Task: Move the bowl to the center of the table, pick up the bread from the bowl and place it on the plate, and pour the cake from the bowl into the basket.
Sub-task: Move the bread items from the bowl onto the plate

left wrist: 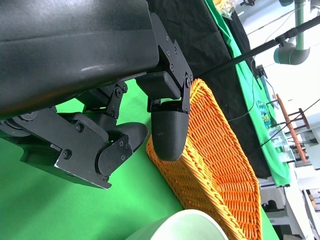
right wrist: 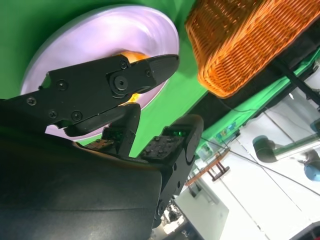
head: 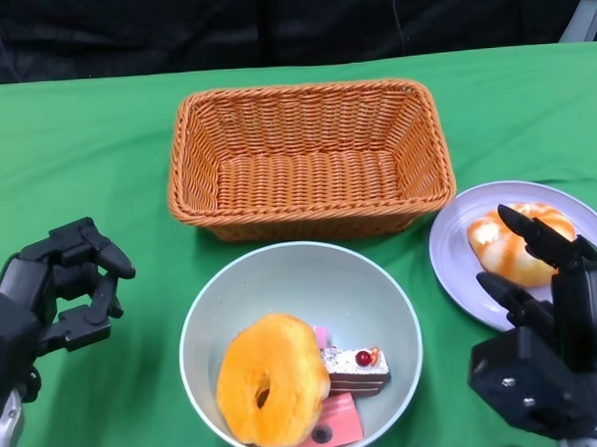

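A pale green bowl (head: 310, 279) sits at the table's near middle. It holds a round orange bread (head: 270, 381), a cake slice with a red cherry (head: 354, 367) and a pink cake piece (head: 330, 425). To its right, a lilac plate (head: 454, 249) carries a glazed bread (head: 504, 253). My right hand (head: 543, 338) is at the plate's near edge. Its fingers (head: 534, 237) are spread over that bread and grip nothing. In the right wrist view the right hand (right wrist: 110, 90) hangs above the plate (right wrist: 100, 35). My left hand (head: 63, 291) hovers left of the bowl, fingers bent and nearly shut, with nothing in it.
A long orange wicker basket (head: 306, 90) stands just behind the bowl, with nothing in it. The left wrist view shows the basket (left wrist: 215, 165) and the bowl's rim (left wrist: 180, 224) beyond my left hand (left wrist: 125, 130). A green cloth covers the table, with a black backdrop behind.
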Motion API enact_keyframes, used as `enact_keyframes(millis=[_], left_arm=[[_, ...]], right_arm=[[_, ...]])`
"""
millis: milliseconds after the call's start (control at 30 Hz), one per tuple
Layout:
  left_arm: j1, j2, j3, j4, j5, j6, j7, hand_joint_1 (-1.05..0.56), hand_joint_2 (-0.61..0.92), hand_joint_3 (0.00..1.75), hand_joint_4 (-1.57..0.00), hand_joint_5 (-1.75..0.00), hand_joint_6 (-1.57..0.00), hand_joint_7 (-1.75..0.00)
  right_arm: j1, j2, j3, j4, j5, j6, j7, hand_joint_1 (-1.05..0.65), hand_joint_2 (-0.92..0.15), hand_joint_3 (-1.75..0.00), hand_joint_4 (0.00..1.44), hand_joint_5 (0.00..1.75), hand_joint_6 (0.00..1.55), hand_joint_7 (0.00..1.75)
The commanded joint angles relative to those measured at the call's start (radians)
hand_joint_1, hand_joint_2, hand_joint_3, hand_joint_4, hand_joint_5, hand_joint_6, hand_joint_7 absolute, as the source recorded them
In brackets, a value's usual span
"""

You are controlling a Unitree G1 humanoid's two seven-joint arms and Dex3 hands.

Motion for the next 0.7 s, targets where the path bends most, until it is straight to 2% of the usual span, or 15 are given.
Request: enact_keyframes(millis=[33, 133, 233, 300, 533, 700], left_arm=[[-0.002, 0.016, 0.001, -0.001, -0.003, -0.002, -0.001, -0.02, 0.59, 1.08, -0.74, -1.72, -0.73, -1.41], [-0.002, 0.016, 0.001, -0.001, -0.004, -0.001, -0.002, -0.02, 0.6, 1.06, -0.74, -1.73, -0.73, -1.41], [-0.012, 0.013, -0.001, 0.01, -0.004, -0.002, -0.009, -0.02, 0.61, 1.05, -0.74, -1.71, -0.73, -1.41], [-0.016, 0.012, -0.001, 0.014, -0.005, 0.001, -0.01, -0.02, 0.61, 1.04, -0.74, -1.7, -0.73, -1.41], [-0.02, 0.009, -0.003, 0.02, -0.004, 0.001, -0.008, -0.02, 0.62, 1.02, -0.75, -1.7, -0.73, -1.41], [-0.013, 0.007, -0.009, 0.009, -0.001, -0.005, 0.001, -0.04, 0.62, 1.01, -0.74, -1.71, -0.73, -1.4]], right_arm=[[0.128, -0.028, 0.01, -0.28, 0.112, 0.041, 0.22, -0.57, -0.92, -0.1, 0.42, 0.49, 0.55, 0.0], [0.149, -0.014, -0.007, -0.331, 0.114, 0.074, 0.273, -0.58, -0.92, -0.1, 0.44, 0.44, 0.54, 0.0], [0.202, -0.054, 0.005, -0.542, 0.176, 0.091, 0.433, -0.59, -0.92, -0.08, 0.48, 0.41, 0.57, 0.01], [0.202, -0.08, 0.005, -0.624, 0.193, 0.1, 0.515, -0.6, -0.92, -0.07, 0.5, 0.4, 0.58, 0.02], [0.121, -0.121, -0.004, -0.631, 0.225, 0.112, 0.67, -0.61, -0.92, -0.03, 0.53, 0.31, 0.58, 0.0], [0.029, -0.151, 0.004, -0.557, 0.256, 0.112, 0.777, -0.62, -0.92, -0.03, 0.57, 0.3, 0.59, 0.01]])
